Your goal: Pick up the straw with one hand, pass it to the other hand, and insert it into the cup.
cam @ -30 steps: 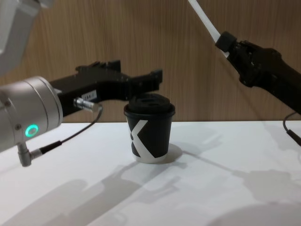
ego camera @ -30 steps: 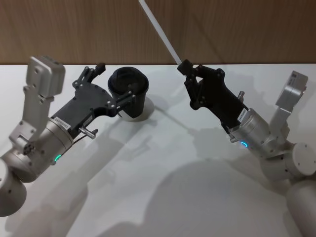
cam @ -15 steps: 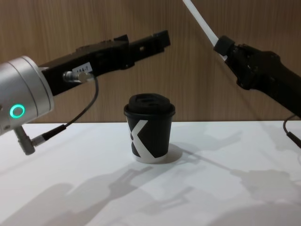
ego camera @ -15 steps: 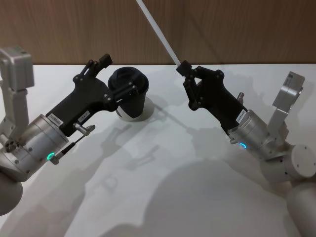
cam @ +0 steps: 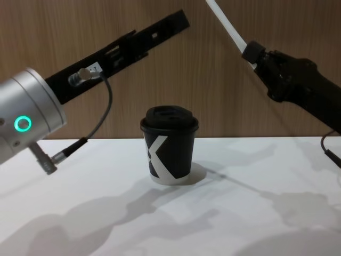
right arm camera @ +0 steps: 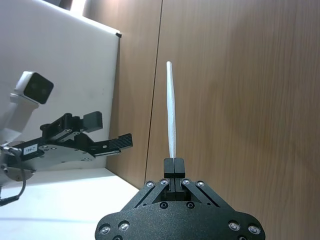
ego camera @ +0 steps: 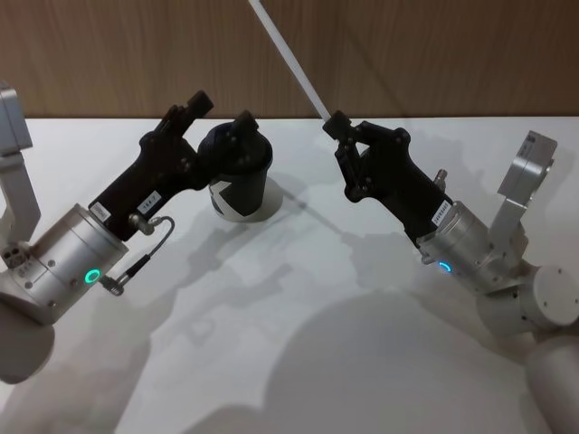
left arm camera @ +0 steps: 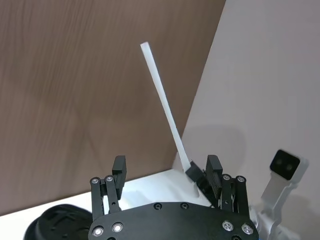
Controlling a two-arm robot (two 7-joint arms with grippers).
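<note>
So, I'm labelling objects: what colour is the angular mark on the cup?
White, against the black cup; it shows best in the chest view.

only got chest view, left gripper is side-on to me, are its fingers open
Observer: Yes. In the left wrist view the left gripper has its fingers spread wide apart.
Operator: is the straw between them yet
Observer: Not yet. In the head view the straw stands off to the right of the left gripper, with a gap between them.
Operator: how is the right one gripping it
Observer: In the right wrist view the right gripper is shut on the straw's lower end, and the rest runs straight out beyond the fingertips.
</note>
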